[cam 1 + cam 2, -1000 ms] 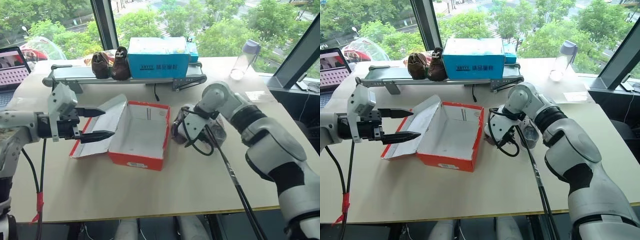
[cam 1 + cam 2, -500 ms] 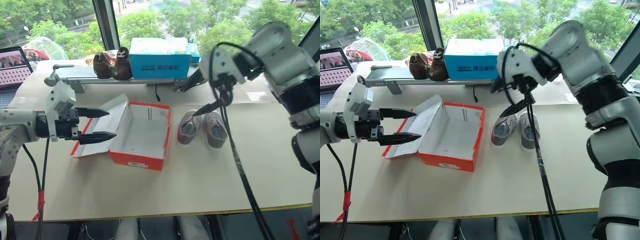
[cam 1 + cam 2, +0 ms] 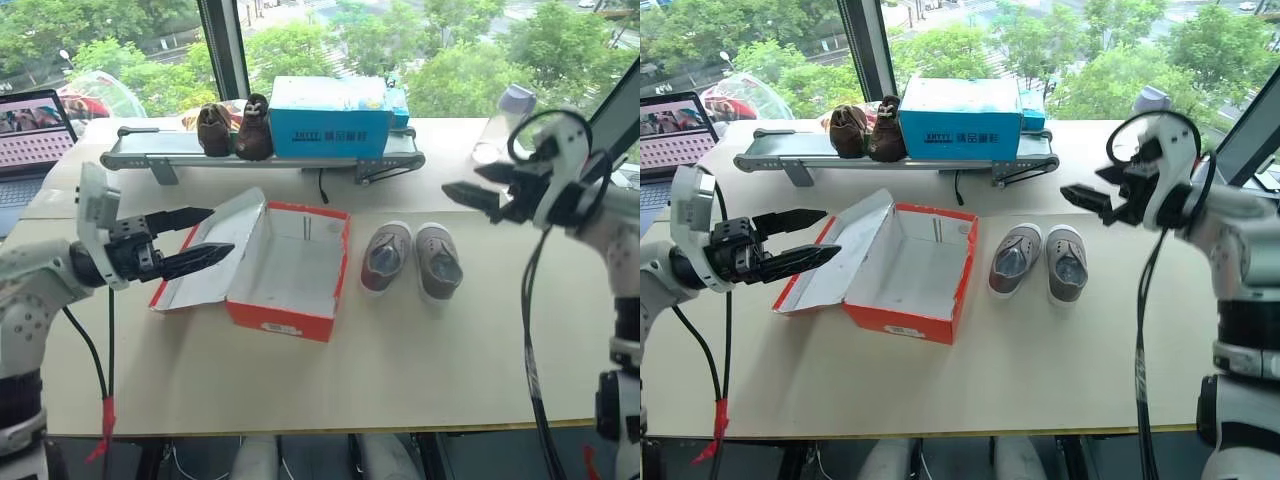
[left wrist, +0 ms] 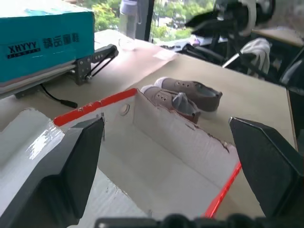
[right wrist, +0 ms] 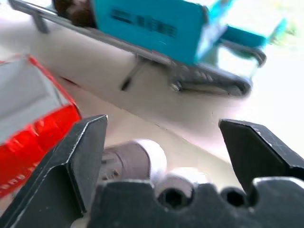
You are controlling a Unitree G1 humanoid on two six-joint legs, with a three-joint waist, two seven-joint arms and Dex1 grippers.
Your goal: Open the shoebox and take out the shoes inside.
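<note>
robot test lab or office: beige table (image 3: 420, 350) at large windows (image 3: 330, 30), small conveyor (image 3: 262, 152) beyond the grippers, laptop (image 3: 35, 125) at table edge.

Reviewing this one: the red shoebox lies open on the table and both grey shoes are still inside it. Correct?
Not quite. The shoebox is open but holds nothing; the shoes stand side by side on the table to its right, as the left eye view shows.

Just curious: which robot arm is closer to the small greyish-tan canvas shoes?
Right. The right gripper hangs just beyond the shoes; the left gripper is across the red-orange cardboard shoebox.
</note>
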